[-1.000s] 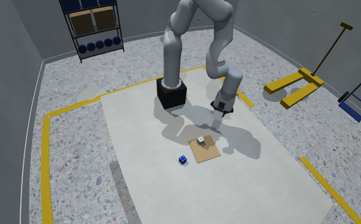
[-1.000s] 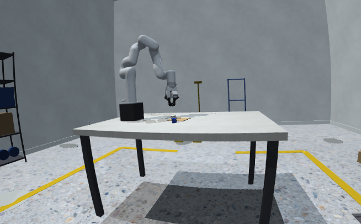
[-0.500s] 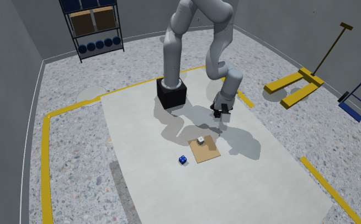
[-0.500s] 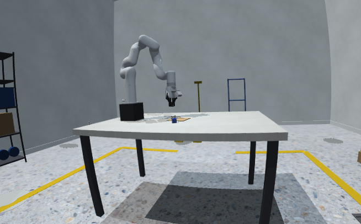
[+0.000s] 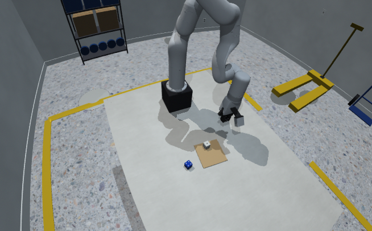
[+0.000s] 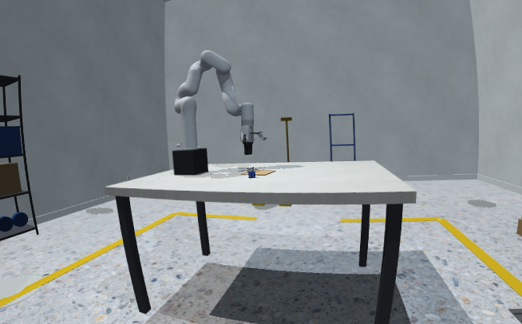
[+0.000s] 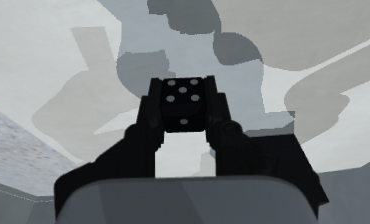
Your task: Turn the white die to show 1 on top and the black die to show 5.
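My gripper (image 7: 183, 91) is shut on the black die (image 7: 182, 102), which shows five pips on the face toward the wrist camera and one pip on the face below it. The gripper (image 5: 224, 117) hangs well above the table, behind and to the right of the brown mat (image 5: 210, 153); it also shows in the exterior view (image 6: 248, 149). The white die (image 5: 206, 144) lies flat on the far part of the mat, a single dark pip on top. The blue die (image 5: 188, 164) lies on the table left of the mat's near corner.
The arm's black base (image 5: 176, 95) stands on the table behind the mat. A shelf rack (image 5: 95, 27), a pallet jack (image 5: 305, 89) and a blue hand truck (image 5: 371, 103) stand on the floor, away from the table.
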Controlling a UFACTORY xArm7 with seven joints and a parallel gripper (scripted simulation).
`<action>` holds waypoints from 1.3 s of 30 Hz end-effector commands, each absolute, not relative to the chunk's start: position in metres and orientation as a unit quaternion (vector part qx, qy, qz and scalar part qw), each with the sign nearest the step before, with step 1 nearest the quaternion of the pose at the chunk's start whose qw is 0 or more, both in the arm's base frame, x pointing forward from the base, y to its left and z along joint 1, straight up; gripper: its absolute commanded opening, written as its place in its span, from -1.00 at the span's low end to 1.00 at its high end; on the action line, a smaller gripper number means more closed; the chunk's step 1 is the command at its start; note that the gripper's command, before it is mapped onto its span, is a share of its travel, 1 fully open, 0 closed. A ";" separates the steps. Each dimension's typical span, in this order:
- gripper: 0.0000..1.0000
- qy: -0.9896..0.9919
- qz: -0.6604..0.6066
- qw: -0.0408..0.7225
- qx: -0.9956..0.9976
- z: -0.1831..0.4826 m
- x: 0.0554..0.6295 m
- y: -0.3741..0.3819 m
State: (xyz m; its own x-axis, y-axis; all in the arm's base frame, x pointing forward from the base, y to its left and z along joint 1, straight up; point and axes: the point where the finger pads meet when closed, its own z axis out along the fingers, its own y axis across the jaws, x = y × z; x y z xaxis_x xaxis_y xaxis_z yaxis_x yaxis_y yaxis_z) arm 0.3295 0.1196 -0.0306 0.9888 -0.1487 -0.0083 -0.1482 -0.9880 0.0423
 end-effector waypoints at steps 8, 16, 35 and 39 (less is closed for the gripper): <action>-0.47 0.098 -0.008 0.009 0.995 -0.032 0.331 0.122; -0.47 0.197 -0.008 0.007 0.980 -0.033 0.331 0.123; -0.47 0.414 -0.006 0.004 0.910 -0.033 0.332 0.127; -0.47 0.478 -0.005 0.003 0.878 -0.033 0.332 0.128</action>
State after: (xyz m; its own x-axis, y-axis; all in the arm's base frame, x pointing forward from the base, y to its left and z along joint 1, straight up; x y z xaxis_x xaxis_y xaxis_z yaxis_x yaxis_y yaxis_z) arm 0.3303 0.1263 -0.0342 0.6593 0.7513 -0.0289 0.7518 -0.6591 0.0194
